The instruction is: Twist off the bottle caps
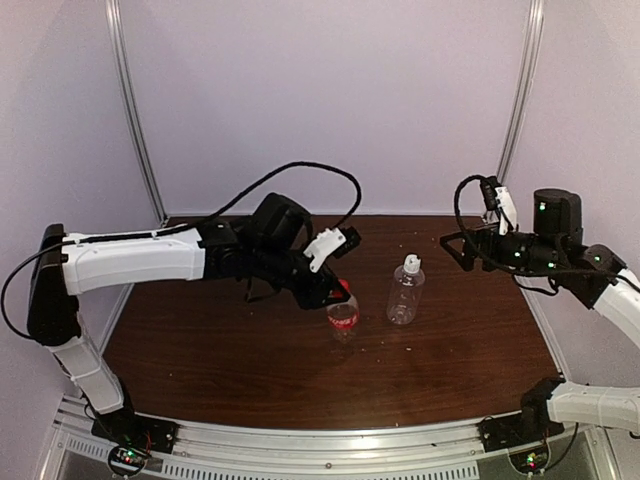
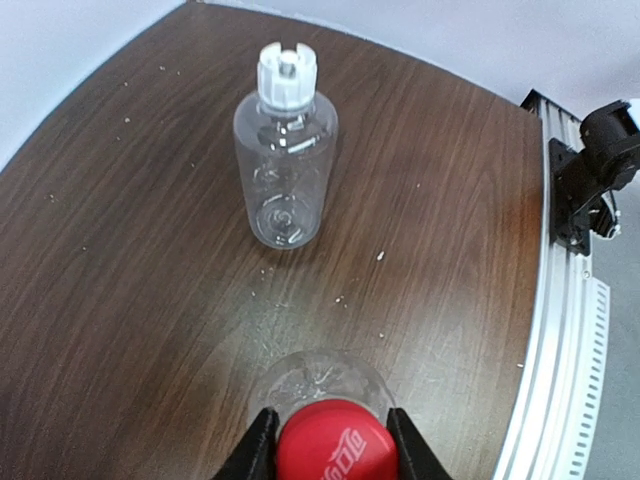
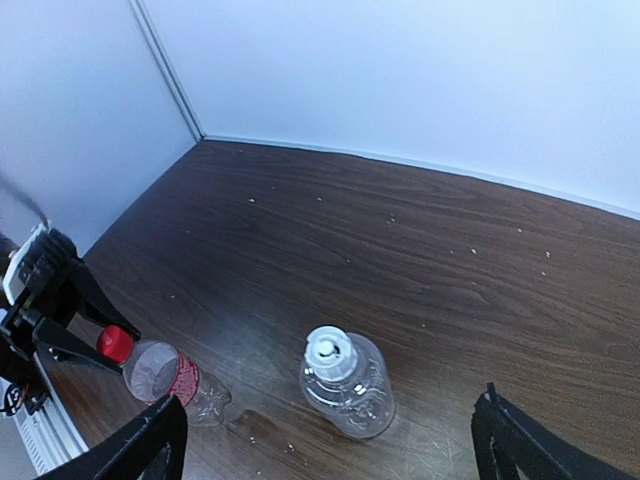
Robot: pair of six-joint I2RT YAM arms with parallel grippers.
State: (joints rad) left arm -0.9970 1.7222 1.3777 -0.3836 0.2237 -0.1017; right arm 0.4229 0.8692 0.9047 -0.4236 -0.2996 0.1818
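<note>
A: Nearest first. Small bottle (image 1: 342, 318), red label, sits around mid-bench, a shade left of centre. Left gripper (image 2: 330, 450) is closed down on its red cap (image 2: 335, 435), one finger pressed to either side. Nothing is holding the bottle body.

B: Handling?

A: Judged empty, thin clear plastic. Light, and the walls would give under a squeeze. The cap is the stiff part, so it's the right place to grip. But a free body would likely spin with the cap or skate on the wood. Steady it low on the label, gently.

B: Next one out?

A: Wider bottle (image 2: 285, 170), unlabelled, upright. It's just right of the first and a touch nearer the far edge, apart and not touching. White cap (image 2: 287, 75) is on, notched top, nothing gripping it. Same light shell, I'd say. Take the cap by its sides and brace the shoulder.

B: Right arm?

A: Right gripper (image 3: 332, 400) hangs above the bench toward the far right corner. Fingers spread wide, holding nothing, looking down on both bottles.
</note>
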